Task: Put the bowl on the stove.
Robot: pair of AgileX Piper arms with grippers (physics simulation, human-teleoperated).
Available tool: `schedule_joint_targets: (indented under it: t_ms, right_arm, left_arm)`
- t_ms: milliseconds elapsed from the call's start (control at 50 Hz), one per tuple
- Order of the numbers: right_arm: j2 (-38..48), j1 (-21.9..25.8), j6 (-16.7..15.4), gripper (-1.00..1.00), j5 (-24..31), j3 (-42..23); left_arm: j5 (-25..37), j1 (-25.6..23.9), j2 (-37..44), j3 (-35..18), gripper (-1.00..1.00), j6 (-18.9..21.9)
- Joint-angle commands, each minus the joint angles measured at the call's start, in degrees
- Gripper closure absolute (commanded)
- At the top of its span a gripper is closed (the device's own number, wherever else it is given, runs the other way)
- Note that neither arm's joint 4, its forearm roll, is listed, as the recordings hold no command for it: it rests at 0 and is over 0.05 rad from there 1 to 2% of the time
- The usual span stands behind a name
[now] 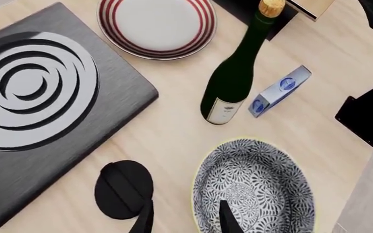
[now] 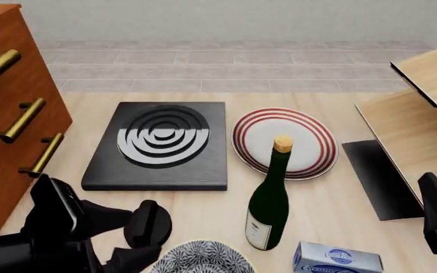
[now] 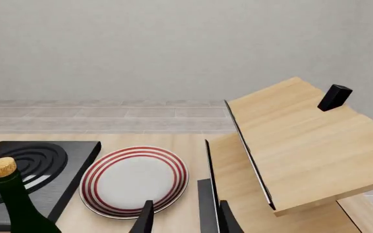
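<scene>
Left wrist view shows the left gripper (image 1: 185,221), fingers apart, straddling the floral bowl's (image 1: 254,187) rim (right gripper (image 3: 185,218) likewise parted), stove (image 1: 41,107) nearby.

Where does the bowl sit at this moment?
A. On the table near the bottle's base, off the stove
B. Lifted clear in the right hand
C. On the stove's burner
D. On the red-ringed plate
A: the bowl rests on the table beside the bottle, apart from the stove; the left hand hovers at its rim.
</scene>
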Motion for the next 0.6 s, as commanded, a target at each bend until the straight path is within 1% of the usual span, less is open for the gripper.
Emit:
schedule_joint_targets:
  t_ms: [20,60,80,200,300,480,600]
  right_arm:
    - [0.0,0.0,0.0,-1.00,0.0,0.0]
    - [0.0,0.0,0.0,-1.00,0.0,0.0]
    - [0.0,0.0,0.0,-1.00,0.0,0.0]
    - [0.0,0.0,0.0,-1.00,0.0,0.0]
    - [0.0,0.0,0.0,-1.00,0.0,0.0]
    - [0.0,0.0,0.0,-1.00,0.0,0.0]
    - [0.0,0.0,0.0,-1.00,0.0,0.0]
  left_arm:
    - [-1.2,-0.7,2.3,-0.1,-1.00,0.4]
    - [-1.5,-0.7,3.1,-0.4,-1.00,-0.1]
    - [-2.1,-0.4,3.2,-0.1,-1.00,0.8]
    - [-3.0,-0.2,4.0,-0.4,-1.00,1.6]
    - [-5.8,0.6,6.6,0.2,-1.00,2.8]
    - [-6.9,-0.3,8.1,0.6,-1.00,3.5]
    - [-6.3,-1.6,8.5,0.5,-1.00,2.8]
